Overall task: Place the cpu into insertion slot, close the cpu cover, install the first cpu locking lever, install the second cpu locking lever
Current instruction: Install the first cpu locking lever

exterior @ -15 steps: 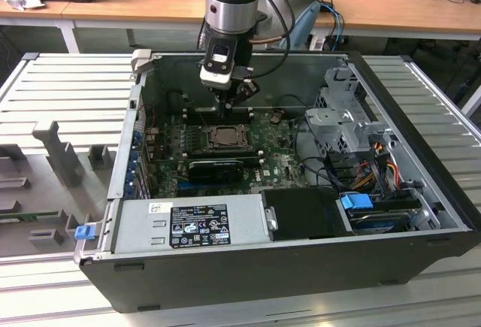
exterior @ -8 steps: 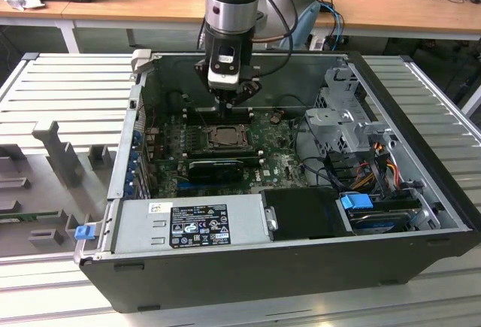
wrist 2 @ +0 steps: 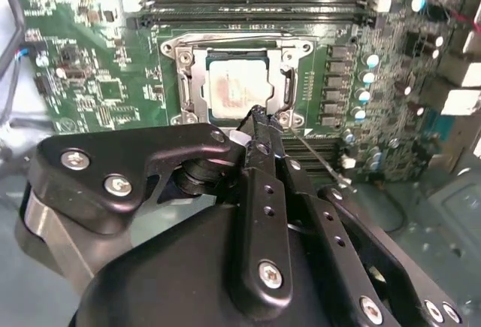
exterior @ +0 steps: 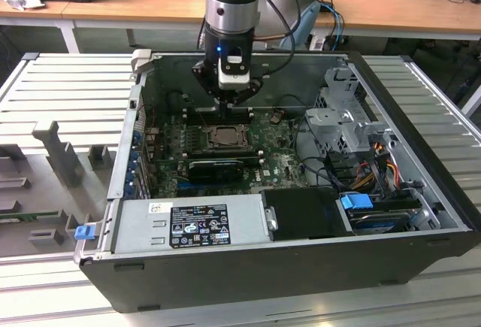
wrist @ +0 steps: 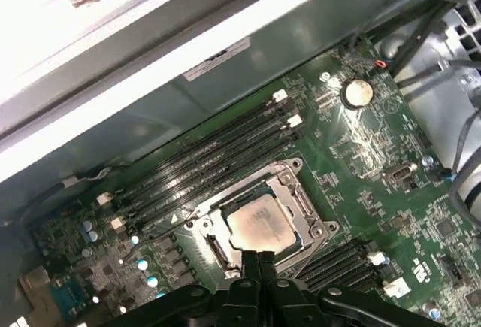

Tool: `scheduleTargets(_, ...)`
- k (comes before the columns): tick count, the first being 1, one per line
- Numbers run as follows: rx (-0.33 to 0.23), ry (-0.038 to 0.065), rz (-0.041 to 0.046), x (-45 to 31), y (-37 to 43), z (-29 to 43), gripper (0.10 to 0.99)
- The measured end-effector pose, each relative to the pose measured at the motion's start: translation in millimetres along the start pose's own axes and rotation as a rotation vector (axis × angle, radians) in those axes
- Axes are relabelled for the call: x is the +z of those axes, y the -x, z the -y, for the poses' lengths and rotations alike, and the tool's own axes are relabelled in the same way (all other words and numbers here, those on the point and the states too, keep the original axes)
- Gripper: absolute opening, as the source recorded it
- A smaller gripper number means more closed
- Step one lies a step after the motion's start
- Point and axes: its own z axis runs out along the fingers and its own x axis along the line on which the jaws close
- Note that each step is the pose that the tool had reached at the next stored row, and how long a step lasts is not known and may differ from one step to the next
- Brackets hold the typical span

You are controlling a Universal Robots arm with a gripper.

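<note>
Claw [wrist 2: 257, 113] pinched closed beside cpu [wrist 2: 234, 86], flat in insertion slot [wrist 2: 188, 90].

Ribbed grey table [exterior: 68, 86], open computer case [exterior: 301, 267] lying on it, grey brackets [exterior: 60, 154] alongside

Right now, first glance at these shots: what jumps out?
The arm's claw, fingers pressed together, reaches down into the open computer case that stands on the ribbed table. Just off its tip in the second wrist view, the silver cpu lies framed by the cpu cover on the green board.
</note>
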Motion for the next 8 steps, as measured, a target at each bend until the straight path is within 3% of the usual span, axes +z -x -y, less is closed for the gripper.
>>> scheduleTargets(4, -0.094, -0.001, 0.0002, 0.3, 0.0, 0.0, 0.106)
scheduleTargets(8, -0.153, 0.004, 0.0124, 0.4, 0.0, 0.0, 0.106)
